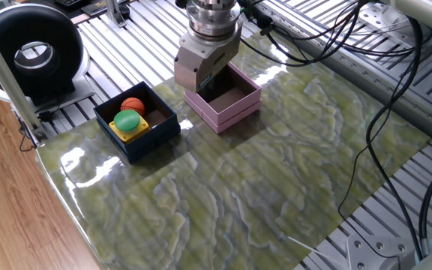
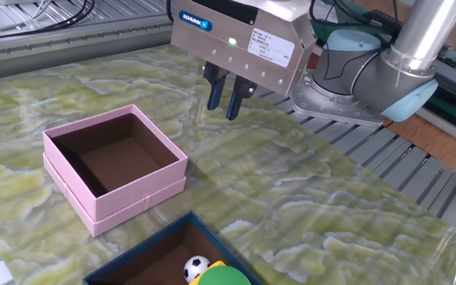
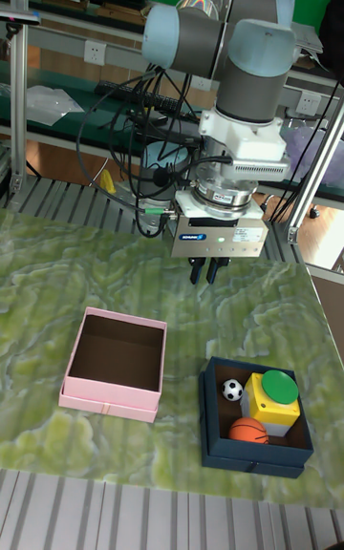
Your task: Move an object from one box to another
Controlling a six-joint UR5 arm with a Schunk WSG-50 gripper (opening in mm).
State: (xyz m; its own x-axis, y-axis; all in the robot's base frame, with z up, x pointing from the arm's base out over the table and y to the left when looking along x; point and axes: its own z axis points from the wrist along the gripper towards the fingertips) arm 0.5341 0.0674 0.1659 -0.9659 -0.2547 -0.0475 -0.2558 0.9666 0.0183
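Green-veined marble covers the surface (image 3: 115, 474) in front of you. Your hand (image 2: 222, 100) hangs in the air above it, its fingers (image 2: 233, 101) nearly together with only a narrow gap and nothing between them. In the tall fixed view the pink box (image 3: 113, 364) sits to the near left of the hand, empty. To the near right, the navy box (image 3: 254, 418) holds a small soccer ball (image 3: 232, 390), an orange basketball (image 3: 248, 431) and a yellow block with a green top (image 3: 273, 398).
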